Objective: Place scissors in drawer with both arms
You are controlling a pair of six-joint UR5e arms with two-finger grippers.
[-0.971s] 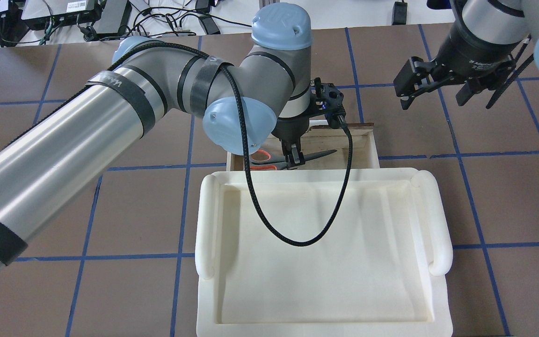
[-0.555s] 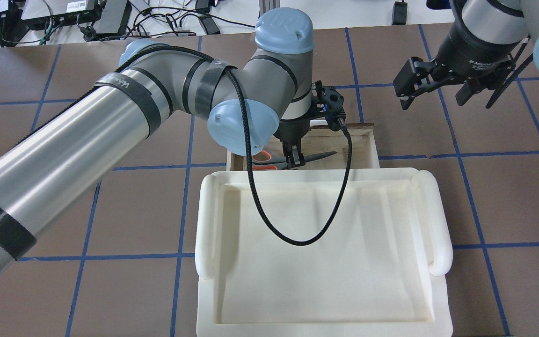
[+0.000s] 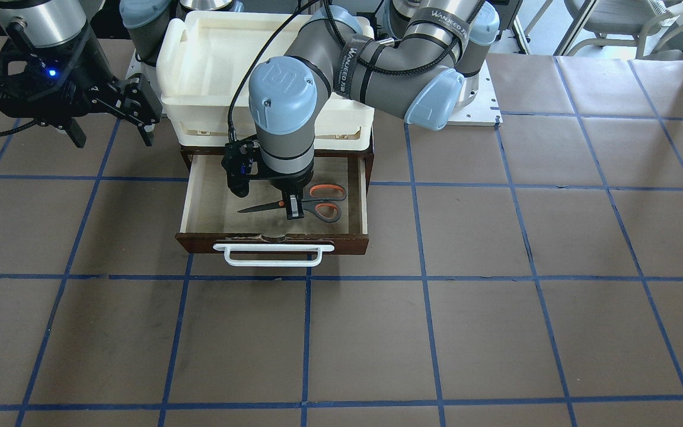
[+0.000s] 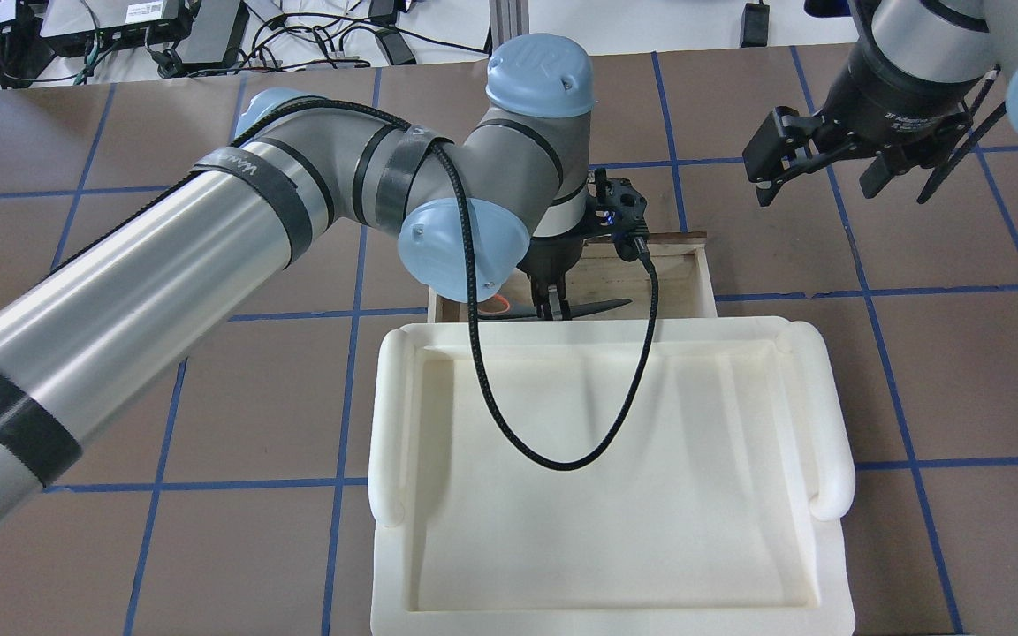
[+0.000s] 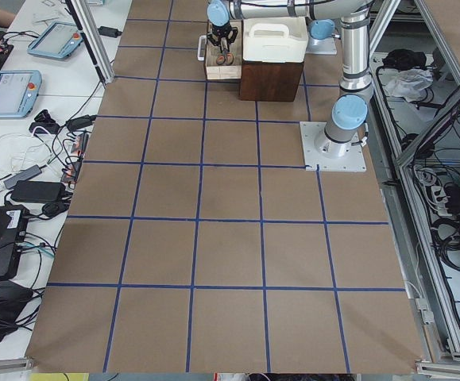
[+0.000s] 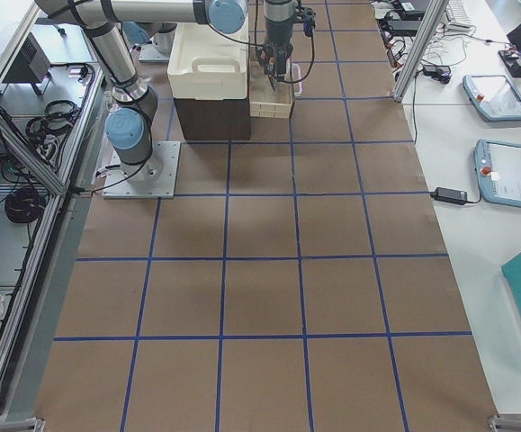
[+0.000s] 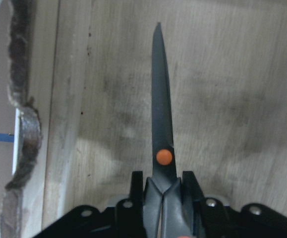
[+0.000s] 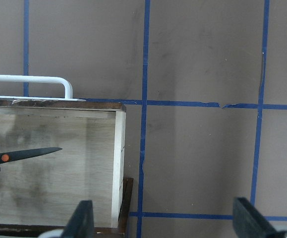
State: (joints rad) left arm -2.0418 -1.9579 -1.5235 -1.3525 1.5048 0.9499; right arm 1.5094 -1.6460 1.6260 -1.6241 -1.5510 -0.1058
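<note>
The scissors (image 3: 325, 203) are inside the open drawer (image 3: 341, 242), blades pointing along its width. My left gripper (image 3: 294, 210) is shut on them near the orange pivot, low over the pale floor. In the left wrist view the scissors (image 7: 162, 124) sit between the two black fingers (image 7: 190, 184). From overhead, the blade (image 4: 602, 307) and a bit of orange handle show past my left gripper (image 4: 556, 309). My right gripper (image 4: 818, 181) is open and empty, hovering to the side of the drawer. It also shows in the front-facing view (image 3: 110, 127).
A cream-white plastic tray (image 4: 827, 424) sits on top of the brown cabinet, above the drawer. The white bar handle (image 3: 273, 255) is on the drawer front. A black cable (image 4: 562, 459) hangs from the left wrist over the tray. Brown table with blue grid lines lies all around.
My left gripper has moved down and a little toward the cabinet with the scissors, so the handles are now mostly hidden from overhead. The right arm has barely moved.
</note>
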